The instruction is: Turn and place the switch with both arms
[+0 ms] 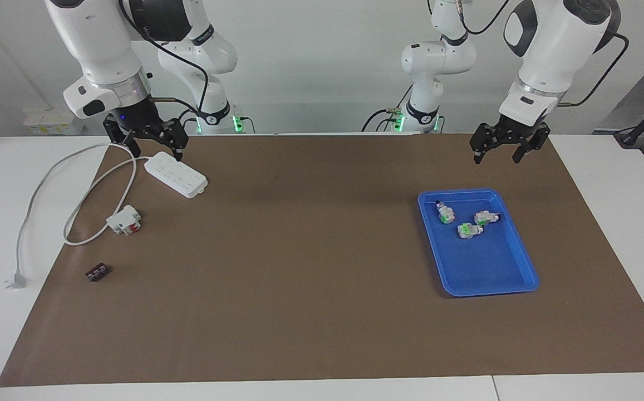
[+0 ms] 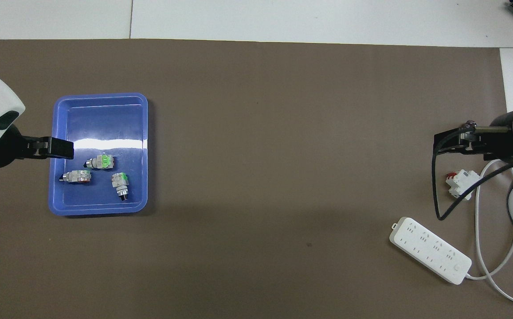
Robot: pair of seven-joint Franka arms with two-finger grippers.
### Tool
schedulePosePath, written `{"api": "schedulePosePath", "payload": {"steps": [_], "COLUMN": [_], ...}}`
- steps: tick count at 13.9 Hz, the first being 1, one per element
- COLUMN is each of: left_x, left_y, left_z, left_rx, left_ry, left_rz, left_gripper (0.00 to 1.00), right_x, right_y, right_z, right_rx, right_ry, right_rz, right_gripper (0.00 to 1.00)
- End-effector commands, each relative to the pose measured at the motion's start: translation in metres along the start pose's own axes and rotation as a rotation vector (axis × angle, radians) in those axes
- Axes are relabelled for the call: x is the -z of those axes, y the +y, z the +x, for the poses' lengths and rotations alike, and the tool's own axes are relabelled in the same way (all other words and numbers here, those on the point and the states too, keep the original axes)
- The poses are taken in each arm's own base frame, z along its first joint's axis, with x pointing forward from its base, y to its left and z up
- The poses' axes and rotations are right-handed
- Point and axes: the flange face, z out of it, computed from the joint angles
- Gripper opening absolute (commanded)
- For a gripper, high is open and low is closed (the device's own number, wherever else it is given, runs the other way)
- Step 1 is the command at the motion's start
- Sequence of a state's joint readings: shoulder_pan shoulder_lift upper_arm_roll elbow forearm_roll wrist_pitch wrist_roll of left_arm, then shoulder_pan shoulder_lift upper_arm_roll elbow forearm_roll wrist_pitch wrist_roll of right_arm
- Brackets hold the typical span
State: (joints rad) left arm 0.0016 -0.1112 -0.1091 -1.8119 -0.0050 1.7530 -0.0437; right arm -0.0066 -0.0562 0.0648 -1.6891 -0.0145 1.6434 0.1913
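my left gripper point(image 1: 497, 150), jaws spread, empty, hangs over the blue tray point(image 1: 516, 278) holding three switches point(image 1: 465, 230); right gripper point(image 1: 149, 146) spread above the table, to one side of the power strip point(image 1: 180, 177). switch: probably light, rigid; grip the blocky body.

switches point(image 1: 465, 230) in tray point(image 1: 514, 284) | tray: left arm's end | strip point(image 1: 177, 174): right arm's end

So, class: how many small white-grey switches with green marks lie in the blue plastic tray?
3, all in the blue plastic tray: one, one, one.
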Motion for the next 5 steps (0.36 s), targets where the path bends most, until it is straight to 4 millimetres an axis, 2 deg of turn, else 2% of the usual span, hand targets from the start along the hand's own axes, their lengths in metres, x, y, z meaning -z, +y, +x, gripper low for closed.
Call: {"api": "schedulePosePath", "payload": {"steps": [1, 5], "left_x": [-0.0003, -0.0003], "left_y": [0.0021, 0.0029], "left_z": [-0.0088, -0.0089], "left_rx": [-0.013, -0.016], "left_ry": [0.012, 0.012], "left_rz": [-0.005, -0.006], "left_gripper": [0.99, 0.99], "right_x": [0.0009, -0.0022], "right_y": [-0.0006, -0.0006], "right_z": [0.0043, 0.0039], "right_rx": [-0.010, -0.010], "right_ry": [-0.017, -0.020], "right_rz": [-0.001, -0.002], "right_gripper": [1.00, 1.00]}}
